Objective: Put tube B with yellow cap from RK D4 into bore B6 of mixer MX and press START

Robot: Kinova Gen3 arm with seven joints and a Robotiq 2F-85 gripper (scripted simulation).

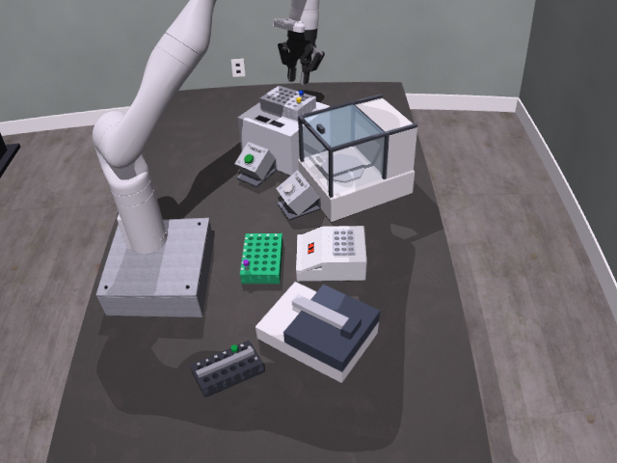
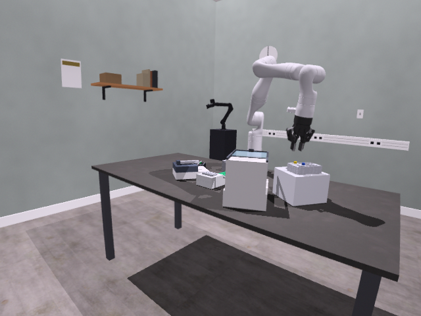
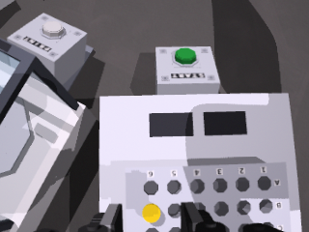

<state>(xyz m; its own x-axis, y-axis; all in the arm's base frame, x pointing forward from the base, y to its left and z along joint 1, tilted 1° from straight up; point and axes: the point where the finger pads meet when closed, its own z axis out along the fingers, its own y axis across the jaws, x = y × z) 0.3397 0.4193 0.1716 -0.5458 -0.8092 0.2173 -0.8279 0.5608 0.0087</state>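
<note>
My gripper [image 1: 298, 79] [image 2: 297, 148] [image 3: 152, 219] is partly open and empty, above the mixer's block. Tube B's yellow cap [image 1: 298, 99] [image 2: 295, 162] [image 3: 152, 213] shows at bore B6, between the fingertips in the wrist view but below them. How deep the tube sits is hard to tell. The mixer [image 1: 269, 139] [image 2: 300, 187] [image 3: 126, 126] stands level. Two panels on its top, left [image 3: 171, 125] and right [image 3: 225, 123], are dark. The green START key [image 1: 248, 158] [image 3: 185, 55] is on the small sloping front box. A blue-capped tube [image 1: 301, 93] [image 2: 303, 164] stands in the block near the yellow cap.
The glass-sided balance [image 1: 401, 154] [image 2: 245, 184] stands close beside the mixer, with a white key [image 1: 288, 188] [image 3: 53, 29] in front. The green rack [image 1: 269, 280] holds a purple-capped tube [image 1: 246, 262]. The dry block [image 1: 359, 269], spectrophotometer [image 1: 271, 321] and magnet block [image 1: 228, 386] stand farther along.
</note>
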